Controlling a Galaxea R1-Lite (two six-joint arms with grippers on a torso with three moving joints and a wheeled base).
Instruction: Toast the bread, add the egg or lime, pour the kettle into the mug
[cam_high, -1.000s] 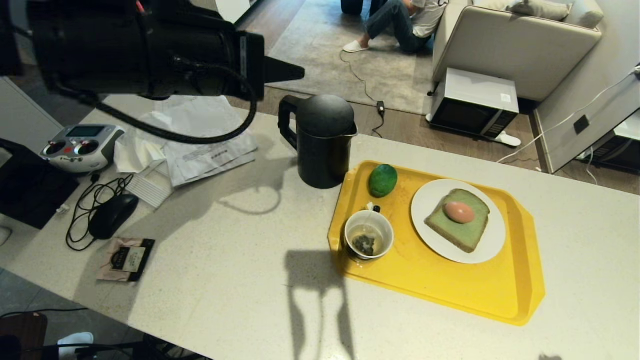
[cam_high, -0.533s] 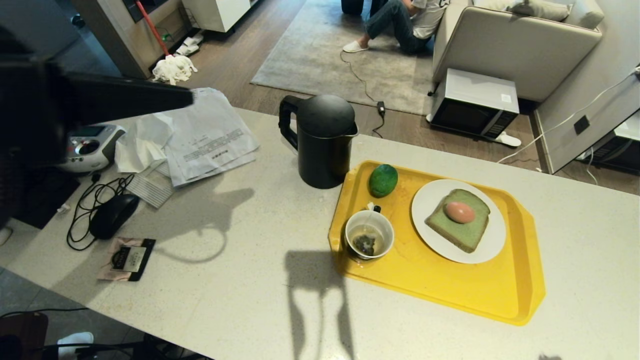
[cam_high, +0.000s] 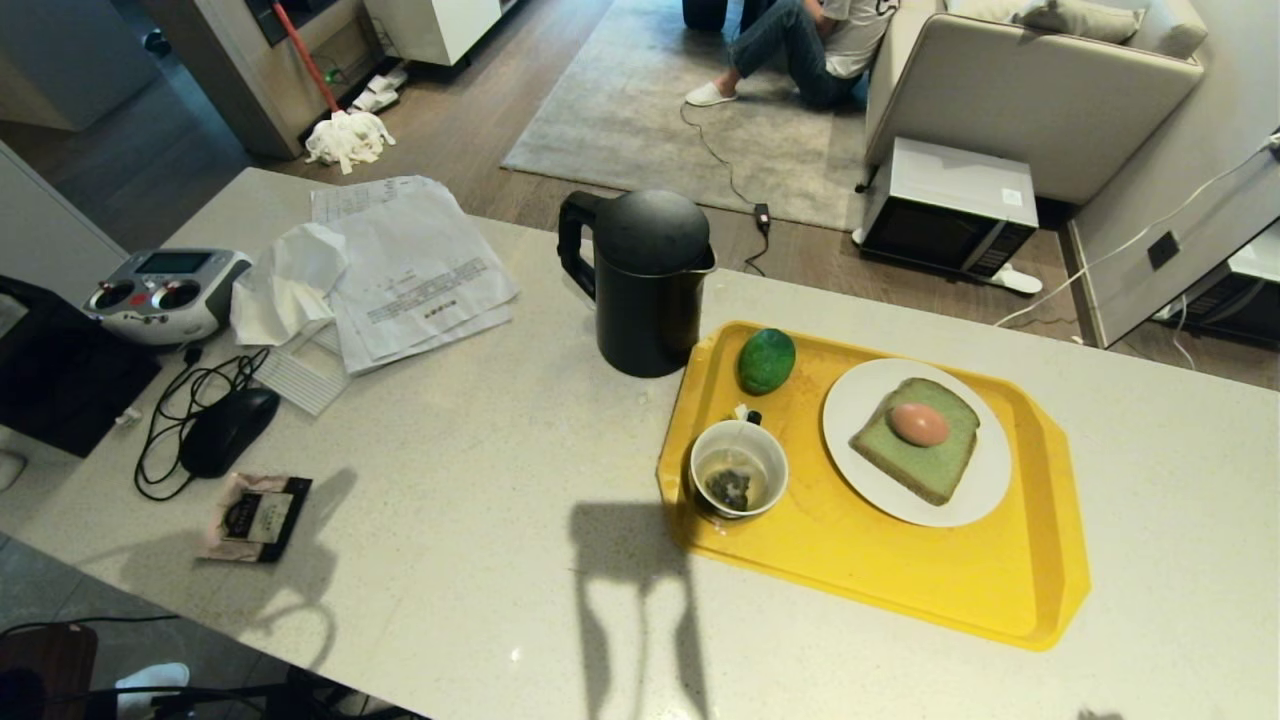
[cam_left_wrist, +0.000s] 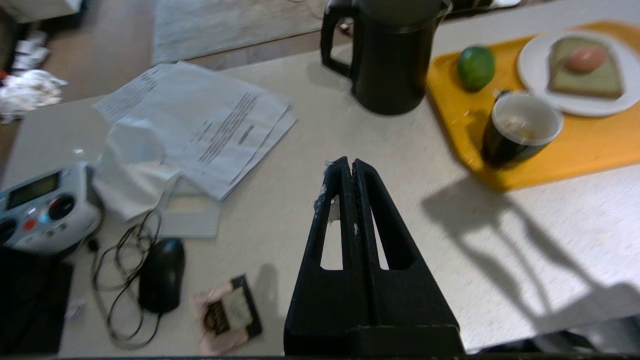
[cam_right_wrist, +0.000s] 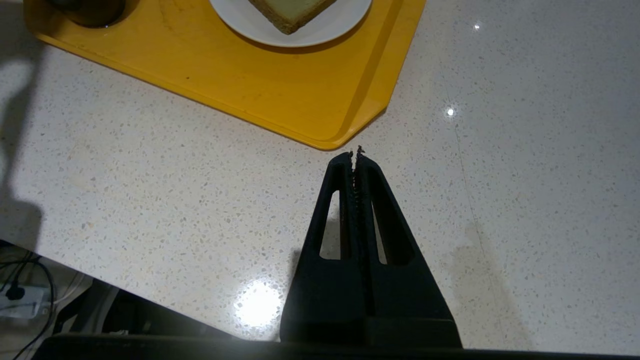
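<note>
We judge the task done: reddish-brown egg (cam_high: 919, 424) on pale green bread slice (cam_high: 917, 440), dark white-lined mug (cam_high: 738, 482) filled, both end effectors (cam_left_wrist: 348, 165) (cam_right_wrist: 354, 156) pressed together and empty.

Pale green bread (cam_high: 915, 439) w/ darker crust lies flat on a white plate (cam_high: 862, 478), reddish-brown egg (cam_high: 919, 424) resting on top. Glossy dark green lime (cam_high: 766, 360) sits on the yellow tray (cam_high: 890, 580) near the tall matte black kettle (cam_high: 645, 285), upright, lid on, just off the tray. Dark mug (cam_high: 738, 482), white inside, stands upright on the tray below the lime, holding pale liquid & what's prob. a tea bag.
</note>
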